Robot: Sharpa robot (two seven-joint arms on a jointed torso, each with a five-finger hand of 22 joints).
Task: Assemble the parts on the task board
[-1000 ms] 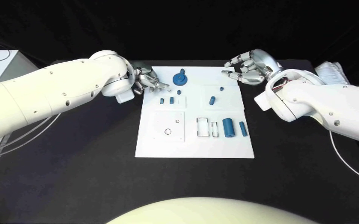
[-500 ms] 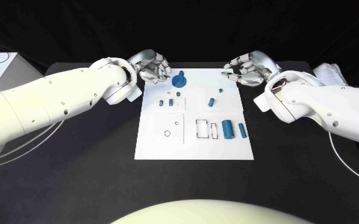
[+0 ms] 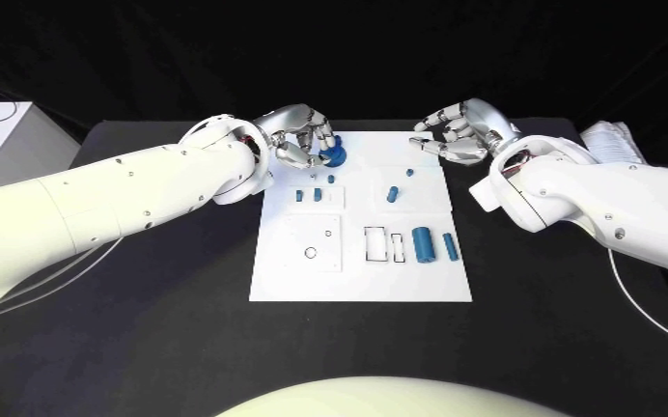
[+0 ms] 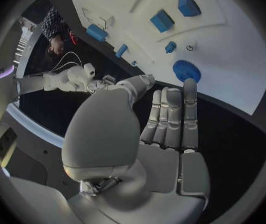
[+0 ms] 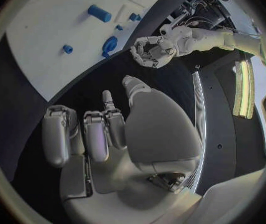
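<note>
Fingers (image 3: 309, 137) of the silver left hand (image 3: 296, 139) hover above a toothed blue gear (image 3: 334, 154).

A matte black bench (image 3: 139, 340) spreads under a wholly dark backdrop. At its far left edge stands a white box-like unit (image 3: 28, 137); at its far right edge lies a pale crumpled bundle (image 3: 620, 137). A thin white cable (image 3: 633, 291) curves across the bench.
</note>
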